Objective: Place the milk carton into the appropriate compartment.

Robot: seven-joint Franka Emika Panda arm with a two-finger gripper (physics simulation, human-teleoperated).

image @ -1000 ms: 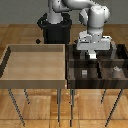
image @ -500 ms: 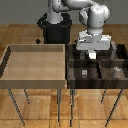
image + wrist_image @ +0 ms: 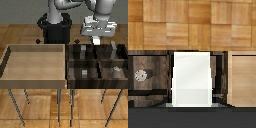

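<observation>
White milk carton on its side between end effector fingers, gripped, above dark tray's back compartment | likely light, stiff, smooth-sided | hold flat side faces, mid-height, gently.

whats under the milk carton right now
The milk carton hangs in the tool above the dark partitioned tray, over a far cell. The wrist view shows dark tray walls around it; the cell floor straight below is covered by the carton.
</observation>
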